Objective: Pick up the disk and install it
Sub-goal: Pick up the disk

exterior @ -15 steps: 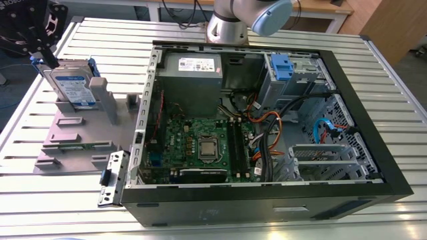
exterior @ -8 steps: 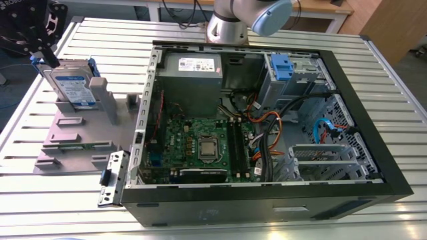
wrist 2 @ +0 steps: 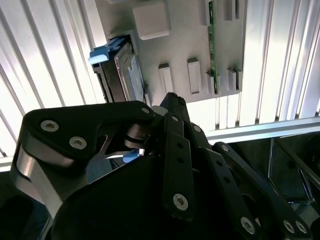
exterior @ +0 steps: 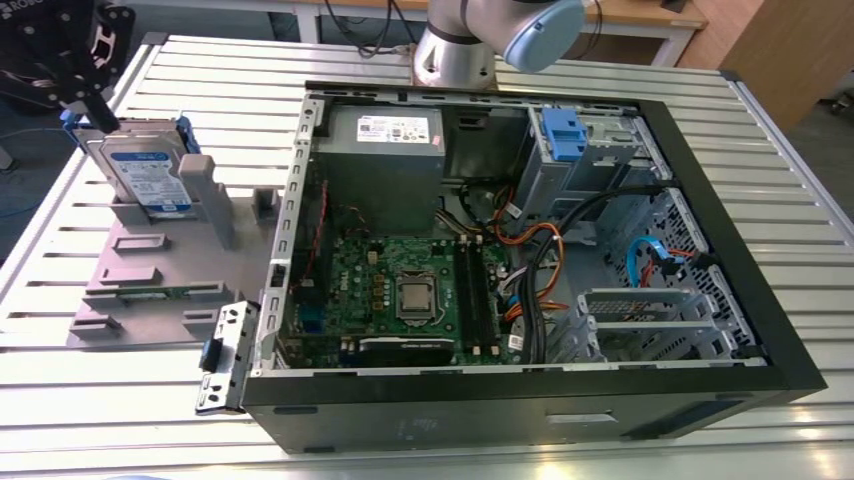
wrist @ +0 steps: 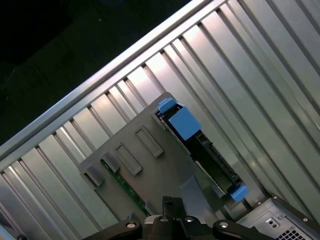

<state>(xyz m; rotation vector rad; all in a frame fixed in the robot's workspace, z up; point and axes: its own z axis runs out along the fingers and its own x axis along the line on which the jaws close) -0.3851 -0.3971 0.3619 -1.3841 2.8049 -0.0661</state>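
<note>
The disk (exterior: 142, 172) stands on edge in a grey holder (exterior: 147, 275) on the slatted table, at the exterior view's left. It is silver with a blue-and-white label and blue rails. My black gripper (exterior: 83, 110) hangs just above the disk's upper corner, apart from it. In the second wrist view the gripper (wrist 2: 168, 100) points toward the disk (wrist 2: 122, 75), which is seen edge-on beside the holder plate (wrist 2: 185, 45). The first wrist view looks down on the disk (wrist: 202, 150), its blue rail ends, the holder (wrist: 145, 170) and the gripper (wrist: 172, 202).
An open black computer case (exterior: 747, 300) lies at the exterior view's right. Inside are a motherboard (exterior: 400, 290), a grey power-supply box (exterior: 387, 135), cables and a drive bay with a blue latch (exterior: 562, 135). A loose metal bracket (exterior: 227, 355) lies by the case.
</note>
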